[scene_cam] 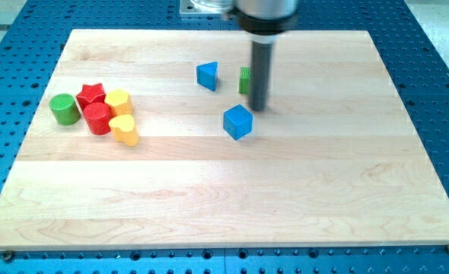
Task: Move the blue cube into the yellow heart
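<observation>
Pale wooden counter [232, 198] on a blue perforated base, with the blue cube [238, 122] near the middle and the yellow heart [124, 130] far off at the view's left among red, yellow and green blocks. Nothing done yet: whole leftward push remaining. No jaws to open on this tool, holding nothing; my tip [259, 108] just up-right of the cube, contact unclear.

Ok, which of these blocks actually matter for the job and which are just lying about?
Belong to the job:
blue cube
yellow heart
my tip, just up and right of the cube

Lying about:
blue triangular block
green block behind the rod
green cylinder
red star
red cylinder
yellow block
</observation>
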You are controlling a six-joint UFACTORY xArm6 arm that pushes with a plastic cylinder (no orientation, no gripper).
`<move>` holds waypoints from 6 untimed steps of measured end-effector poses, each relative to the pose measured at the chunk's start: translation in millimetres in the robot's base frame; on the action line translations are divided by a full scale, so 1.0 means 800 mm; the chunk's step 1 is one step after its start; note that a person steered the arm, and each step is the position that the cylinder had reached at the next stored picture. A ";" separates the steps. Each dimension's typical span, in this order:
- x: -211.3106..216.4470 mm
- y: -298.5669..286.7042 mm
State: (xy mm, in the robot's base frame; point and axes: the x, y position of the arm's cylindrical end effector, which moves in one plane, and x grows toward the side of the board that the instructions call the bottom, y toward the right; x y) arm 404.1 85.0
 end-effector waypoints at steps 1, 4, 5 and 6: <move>0.025 -0.025; 0.061 -0.154; 0.073 -0.193; 0.106 -0.173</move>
